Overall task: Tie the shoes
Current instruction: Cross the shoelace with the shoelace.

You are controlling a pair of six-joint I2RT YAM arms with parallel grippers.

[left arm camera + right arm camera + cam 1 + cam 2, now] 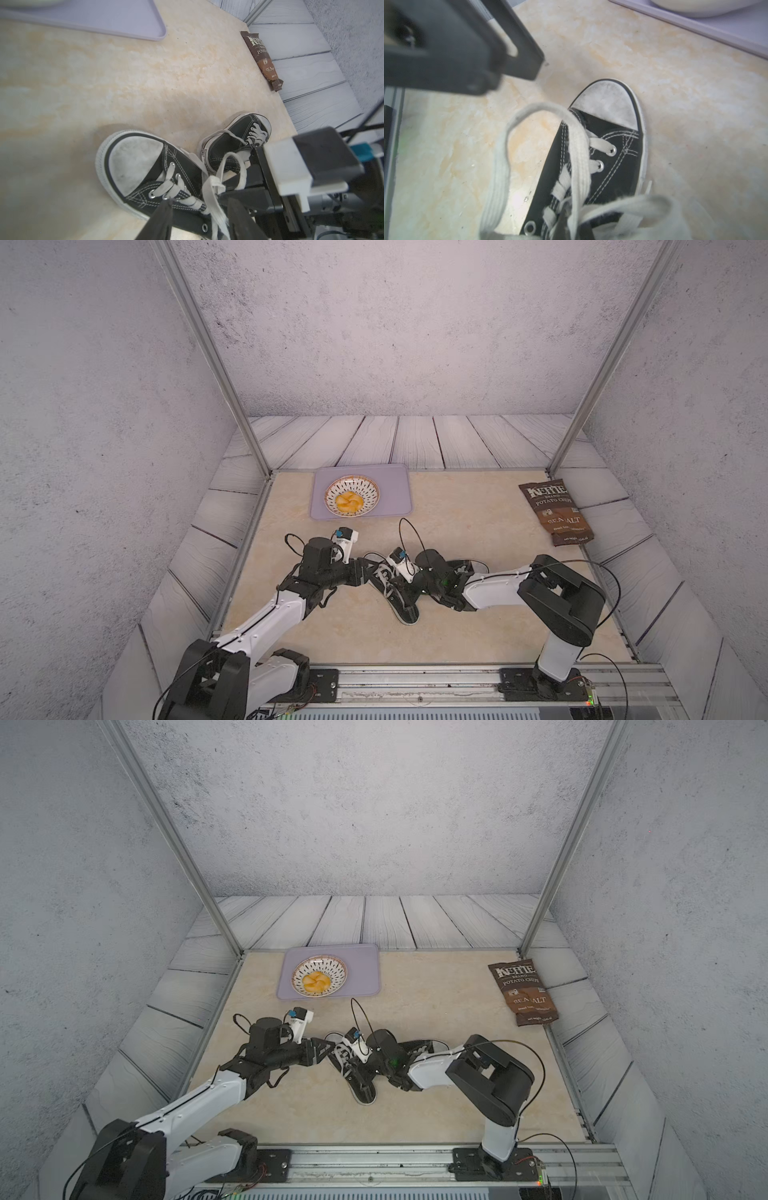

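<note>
Now the left gripper (198, 202) has its jaws apart around the white lace (208, 187) of 1 shoe (135, 164). The right gripper (222, 193) is clamped on that lace.

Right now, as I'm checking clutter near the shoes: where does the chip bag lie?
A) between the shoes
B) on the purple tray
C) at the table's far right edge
C: the chip bag lies at the far right edge of the table, off the tray.
</note>
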